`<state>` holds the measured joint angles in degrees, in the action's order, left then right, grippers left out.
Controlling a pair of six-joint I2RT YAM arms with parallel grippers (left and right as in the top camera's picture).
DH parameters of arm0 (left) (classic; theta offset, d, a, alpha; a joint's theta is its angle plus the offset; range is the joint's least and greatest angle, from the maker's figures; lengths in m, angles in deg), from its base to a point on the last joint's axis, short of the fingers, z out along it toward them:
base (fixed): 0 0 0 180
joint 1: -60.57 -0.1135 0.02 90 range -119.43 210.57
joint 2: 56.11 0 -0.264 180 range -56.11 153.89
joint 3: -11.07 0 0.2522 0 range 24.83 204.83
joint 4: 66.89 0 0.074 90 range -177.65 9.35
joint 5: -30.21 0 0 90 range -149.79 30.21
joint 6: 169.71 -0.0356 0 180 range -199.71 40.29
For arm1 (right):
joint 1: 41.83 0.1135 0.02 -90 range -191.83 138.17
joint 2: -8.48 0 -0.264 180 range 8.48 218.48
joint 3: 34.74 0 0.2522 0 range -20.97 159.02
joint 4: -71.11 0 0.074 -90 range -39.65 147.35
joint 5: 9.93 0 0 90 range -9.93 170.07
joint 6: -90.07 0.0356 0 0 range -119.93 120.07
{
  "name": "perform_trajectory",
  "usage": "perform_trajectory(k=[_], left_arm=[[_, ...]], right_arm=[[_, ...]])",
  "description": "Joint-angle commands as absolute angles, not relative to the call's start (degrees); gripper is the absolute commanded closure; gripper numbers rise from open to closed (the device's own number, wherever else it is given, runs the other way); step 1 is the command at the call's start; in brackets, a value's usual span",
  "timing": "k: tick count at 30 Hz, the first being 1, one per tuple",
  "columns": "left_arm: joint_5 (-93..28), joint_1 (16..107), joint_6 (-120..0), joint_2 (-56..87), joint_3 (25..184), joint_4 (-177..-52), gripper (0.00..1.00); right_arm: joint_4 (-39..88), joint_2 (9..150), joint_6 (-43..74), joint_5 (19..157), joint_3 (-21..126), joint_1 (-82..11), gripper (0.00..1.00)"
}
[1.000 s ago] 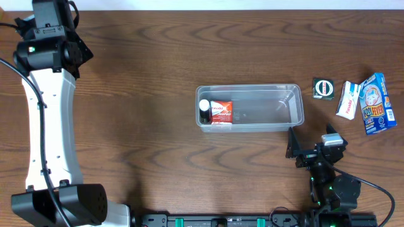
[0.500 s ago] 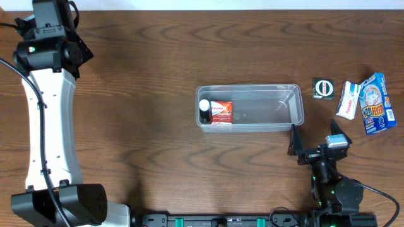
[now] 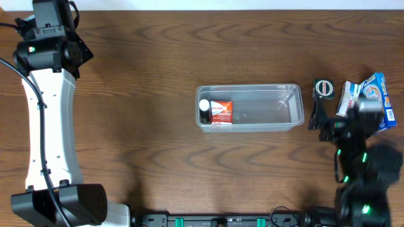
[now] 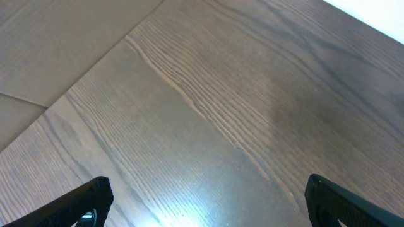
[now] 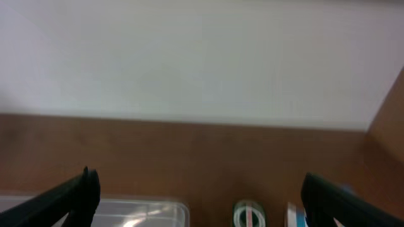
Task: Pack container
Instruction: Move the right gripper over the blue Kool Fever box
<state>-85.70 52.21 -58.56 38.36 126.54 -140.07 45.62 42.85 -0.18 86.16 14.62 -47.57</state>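
Note:
The clear container (image 3: 297,107) lies at the table's middle right and holds a small dark bottle with a white cap (image 3: 204,111) and a red and white box (image 3: 221,111) at its left end. Its corner shows in the right wrist view (image 5: 158,211). My right gripper (image 3: 344,120) is open and empty, right of the container, just below a small black box with a round label (image 3: 324,87), which also shows in the right wrist view (image 5: 248,214). My left gripper (image 4: 202,202) is open and empty over bare wood at the far left.
A white box (image 3: 346,94) and a blue box (image 3: 377,94) lie at the far right, partly covered by my right arm. The left arm's white link (image 3: 47,113) runs down the left side. The table's right edge is close to the boxes.
My right arm has swung up from the table's front edge and to the right. It now sits beside the container's right end, near the boxes. The left arm has not moved.

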Motion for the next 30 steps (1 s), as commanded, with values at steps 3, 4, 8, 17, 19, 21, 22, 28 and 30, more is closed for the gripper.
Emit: perform_trajectory(k=[3, 4, 8, 17, 19, 21, 22, 28, 30], left_arm=[[-86.62, 52.13, -58.47, 37.55, 127.17, -140.20, 0.02], [-86.62, 52.13, -58.49, 37.55, 127.17, -140.20, 0.02], [-86.62, 52.13, -58.47, 37.55, 127.17, -140.20, 0.02], [-86.62, 52.13, -58.49, 37.55, 127.17, -140.20, 0.02], [-86.62, 52.13, -58.49, 37.55, 127.17, -140.20, 0.02], [-86.62, 52.13, -58.47, 37.55, 127.17, -140.20, 0.02], [-86.62, 52.13, -58.47, 37.55, 127.17, -140.20, 0.02], [-86.62, 52.13, -58.47, 37.55, 127.17, -140.20, 0.02], [-86.62, 52.13, -58.47, 37.55, 127.17, -140.20, 0.02]], right_arm=[[30.89, 59.28, -4.95, 88.30, 32.39, -52.46, 0.01], [26.37, 62.32, -5.89, 88.26, 36.39, -53.51, 0.01], [9.54, 73.25, -10.67, 88.15, 50.36, -57.84, 0.01], [-4.45, 89.27, -21.62, 84.82, 64.69, -64.48, 0.01], [-2.22, 90.56, -22.11, 83.67, 64.63, -64.85, 0.01], [-0.50, 91.74, -22.11, 81.94, 64.63, -65.14, 0.01], [0.46, 92.05, -22.15, 81.33, 64.63, -65.12, 0.01], [1.64, 92.40, -22.56, 69.33, 64.61, -65.64, 0.01], [1.56, 92.50, -24.44, 67.38, 64.58, -66.49, 0.01]])
